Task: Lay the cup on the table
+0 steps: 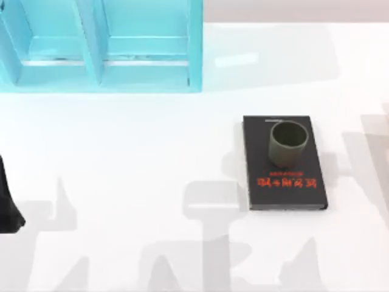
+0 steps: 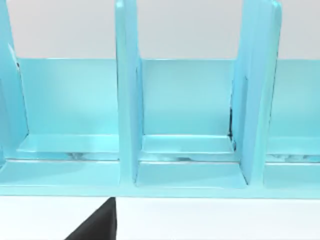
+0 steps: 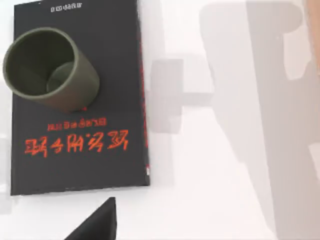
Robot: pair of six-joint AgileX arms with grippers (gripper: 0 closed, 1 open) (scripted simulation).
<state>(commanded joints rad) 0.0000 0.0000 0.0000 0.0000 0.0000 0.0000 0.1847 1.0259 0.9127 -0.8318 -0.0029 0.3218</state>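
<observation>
The olive-grey cup stands upright, mouth up, on the far half of a black book with red lettering, right of the middle of the white table. The right wrist view looks down on the cup and the book. A dark part of my right gripper shows at the bottom of that view, apart from the cup. A dark part of my left arm sits at the table's left edge, and a piece of my left gripper faces the shelf.
A turquoise shelf unit with upright dividers stands along the table's far left, close in front of the left wrist camera. Bare white tabletop surrounds the book on its left, near side and right.
</observation>
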